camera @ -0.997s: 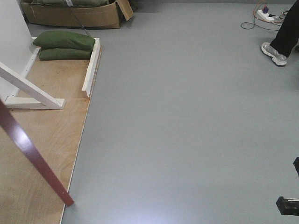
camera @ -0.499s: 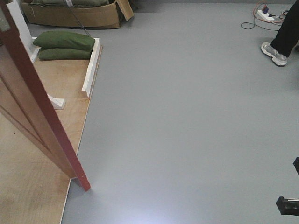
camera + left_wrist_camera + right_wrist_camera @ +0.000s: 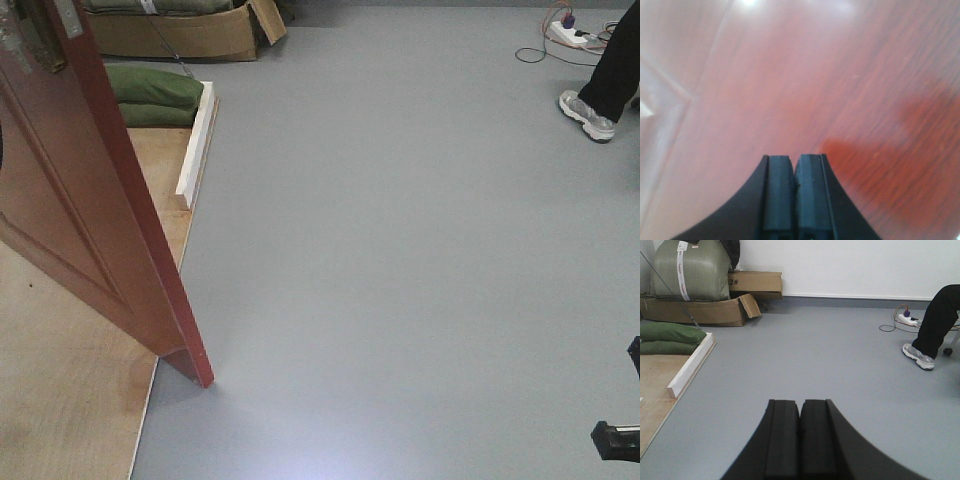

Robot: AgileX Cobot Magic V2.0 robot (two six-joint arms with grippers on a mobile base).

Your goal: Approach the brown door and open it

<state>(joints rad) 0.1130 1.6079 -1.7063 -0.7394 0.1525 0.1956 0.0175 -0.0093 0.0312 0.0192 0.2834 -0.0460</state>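
The brown door [image 3: 90, 220] stands ajar at the left of the front view, glossy reddish-brown with panel moulding. Its bottom corner rests near the plywood's edge, and a dull lock plate [image 3: 20, 45] shows at the top left. In the left wrist view the door's wood surface [image 3: 840, 75] fills the frame, very close in front of my left gripper [image 3: 795, 159]. That gripper is shut with nothing between its pads. My right gripper [image 3: 800, 402] is also shut and empty, hanging over bare grey floor away from the door.
Green sandbags [image 3: 155, 88] and a white wooden rail [image 3: 197, 140] lie behind the door on the plywood board [image 3: 70, 400]. A cardboard box [image 3: 190, 35] stands at the back. A person's shoe [image 3: 587, 115] and a power strip [image 3: 572, 33] are at the far right.
The door has swung further to the right across the front view. It now hides the white brace and part of the sandbags. The person's foot has not moved.
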